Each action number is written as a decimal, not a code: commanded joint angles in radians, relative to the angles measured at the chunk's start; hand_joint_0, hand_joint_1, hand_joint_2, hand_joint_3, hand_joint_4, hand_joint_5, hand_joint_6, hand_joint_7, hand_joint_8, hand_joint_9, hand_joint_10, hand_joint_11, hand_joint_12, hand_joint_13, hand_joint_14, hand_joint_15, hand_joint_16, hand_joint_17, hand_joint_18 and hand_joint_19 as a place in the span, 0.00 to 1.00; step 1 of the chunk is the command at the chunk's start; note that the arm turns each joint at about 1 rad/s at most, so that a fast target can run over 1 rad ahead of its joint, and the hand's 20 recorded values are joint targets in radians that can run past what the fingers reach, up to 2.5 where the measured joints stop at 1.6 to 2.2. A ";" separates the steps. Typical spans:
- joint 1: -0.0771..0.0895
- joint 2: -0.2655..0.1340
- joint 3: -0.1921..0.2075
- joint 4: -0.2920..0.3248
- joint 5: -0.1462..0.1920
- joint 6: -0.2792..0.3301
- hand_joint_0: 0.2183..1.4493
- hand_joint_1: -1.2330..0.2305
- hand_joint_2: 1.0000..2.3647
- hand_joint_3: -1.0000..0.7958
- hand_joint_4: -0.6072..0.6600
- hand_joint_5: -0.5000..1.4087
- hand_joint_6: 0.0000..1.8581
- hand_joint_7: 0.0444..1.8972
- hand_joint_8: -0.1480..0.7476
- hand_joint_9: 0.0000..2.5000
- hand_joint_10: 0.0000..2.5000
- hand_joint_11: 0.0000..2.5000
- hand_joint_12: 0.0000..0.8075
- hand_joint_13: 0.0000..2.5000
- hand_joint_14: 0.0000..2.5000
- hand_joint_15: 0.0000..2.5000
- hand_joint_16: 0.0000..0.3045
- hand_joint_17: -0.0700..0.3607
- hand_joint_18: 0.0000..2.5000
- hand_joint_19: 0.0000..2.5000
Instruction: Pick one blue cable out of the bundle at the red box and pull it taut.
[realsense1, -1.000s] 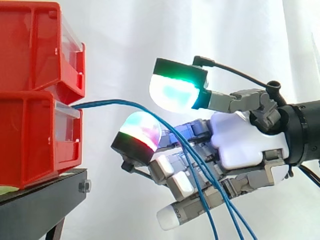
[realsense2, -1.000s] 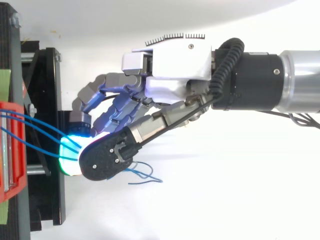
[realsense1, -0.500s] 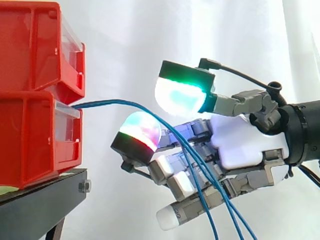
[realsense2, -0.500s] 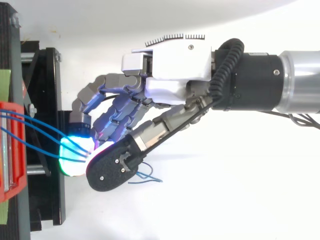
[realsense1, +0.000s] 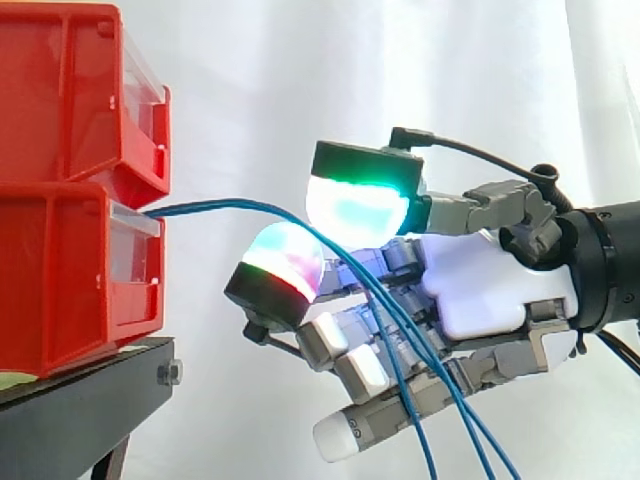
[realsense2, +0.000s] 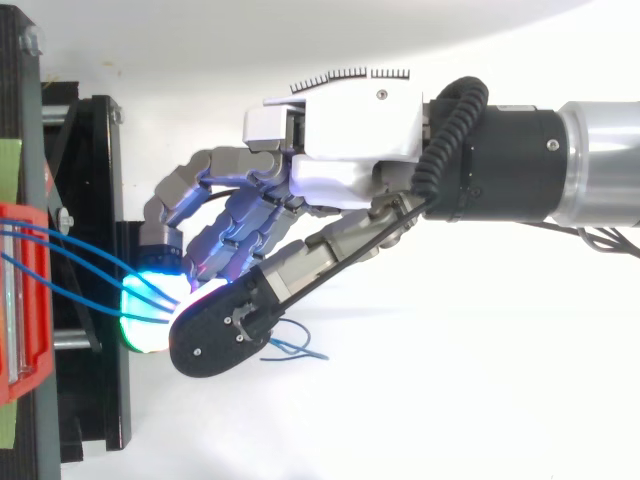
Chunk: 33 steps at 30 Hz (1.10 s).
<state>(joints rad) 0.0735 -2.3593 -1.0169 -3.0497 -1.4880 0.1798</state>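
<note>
The blue cables (realsense1: 215, 207), which are being led out of the lower red bin (realsense1: 60, 280) in an arc, are being pinched between the glowing thumb pad (realsense1: 355, 205) and a finger pad (realsense1: 285, 262) of the curled hand (realsense1: 490, 285), their loose lengths being left hanging down past it.

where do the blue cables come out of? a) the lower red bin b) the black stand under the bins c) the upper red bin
a: the blue cables leave the front of the lower red bin, just beneath the upper red bin, then arc over and slope down across the hand.
</note>
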 joint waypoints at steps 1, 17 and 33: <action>0.000 0.000 0.000 0.000 0.000 -0.006 0.36 0.34 0.01 0.37 0.58 0.15 0.51 0.46 0.55 0.29 0.00 0.39 0.52 0.41 0.01 0.25 0.18 0.44 0.23 0.10; -0.001 0.000 -0.002 -0.001 0.000 -0.014 0.44 0.24 0.00 0.28 0.58 0.15 0.50 0.43 0.53 0.31 0.00 0.40 0.49 0.41 0.01 0.27 0.17 0.44 0.26 0.08; -0.001 0.000 -0.002 0.000 0.000 -0.019 0.32 0.43 0.00 0.31 0.59 0.16 0.49 0.44 0.55 0.34 0.00 0.41 0.51 0.41 0.01 0.27 0.18 0.44 0.25 0.12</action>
<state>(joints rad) 0.0720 -2.3592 -1.0186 -3.0495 -1.4880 0.1614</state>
